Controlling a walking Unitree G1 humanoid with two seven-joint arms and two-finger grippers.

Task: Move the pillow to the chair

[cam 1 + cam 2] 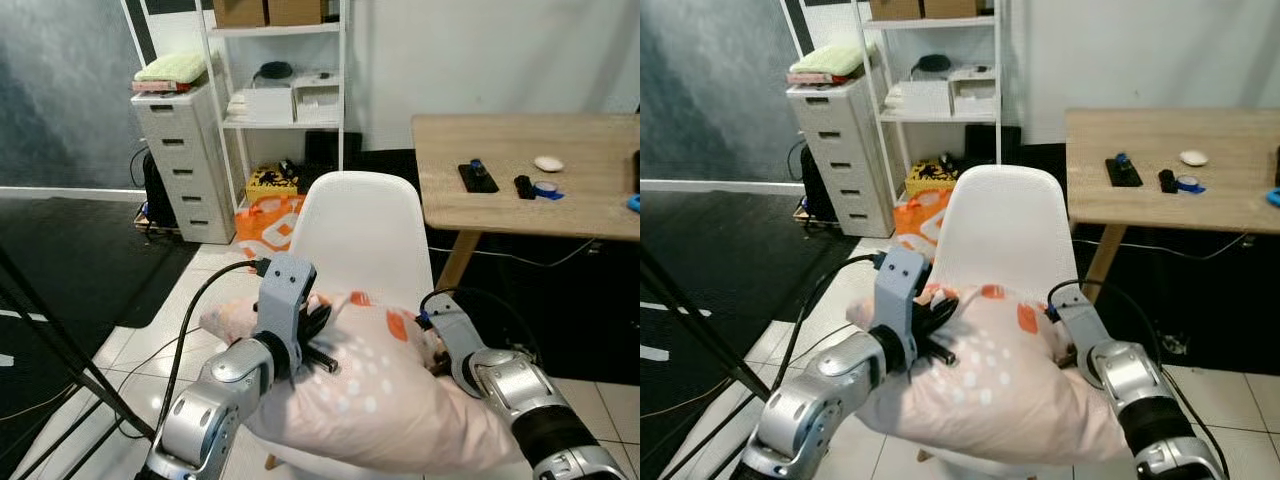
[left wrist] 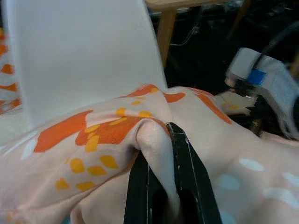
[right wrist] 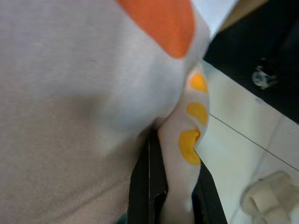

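**Pillow held over the white chair seat**

Closest to me, both silver arms reach forward with the pink pillow [image 1: 375,385] between them. The left gripper [image 2: 161,140] is pinched tight on a fold of its orange-patterned cover, and the right gripper [image 3: 173,154] clamps another fold at the pillow's far side. The pillow sags over the seat of the white chair [image 1: 365,230], its upper edge against the backrest. Just beyond, on the right, a wooden table [image 1: 470,190] carries a few small objects. Farther back stand a grey drawer cabinet [image 1: 185,160] and a white shelf unit [image 1: 280,100] against the wall.
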